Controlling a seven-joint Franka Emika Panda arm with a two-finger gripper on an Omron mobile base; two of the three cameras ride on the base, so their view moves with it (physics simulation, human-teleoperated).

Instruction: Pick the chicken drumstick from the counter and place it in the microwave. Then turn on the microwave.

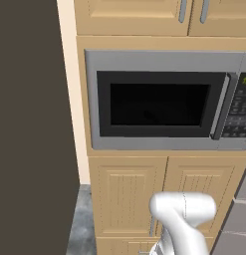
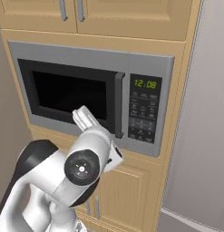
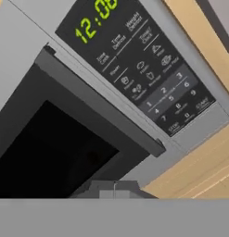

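The microwave (image 1: pixel 159 62) is built into light wooden cabinets, and its black window door (image 2: pixel 68 93) is closed. Right of the door stands a vertical handle (image 2: pixel 118 108), then the dark keypad (image 2: pixel 144 113) with a green 12:08. My gripper (image 3: pixel 114 187) is shut on nothing, its tips together at the bottom of the hand view. It points at the lower end of the handle (image 3: pixel 102 106) and the keypad (image 3: pixel 143 69), a short way off. My white hand (image 2: pixel 86 118) hangs in front of the door. The chicken drumstick is hidden and the counter is out of view.
Upper cabinet doors (image 1: pixel 129 15) sit above the microwave and lower cabinet doors (image 1: pixel 124 199) below it. A dark wall (image 1: pixel 30 124) stands to the left, a tall grey panel (image 2: pixel 208 113) to the right. My arm's elbow (image 2: pixel 81 167) fills the foreground.
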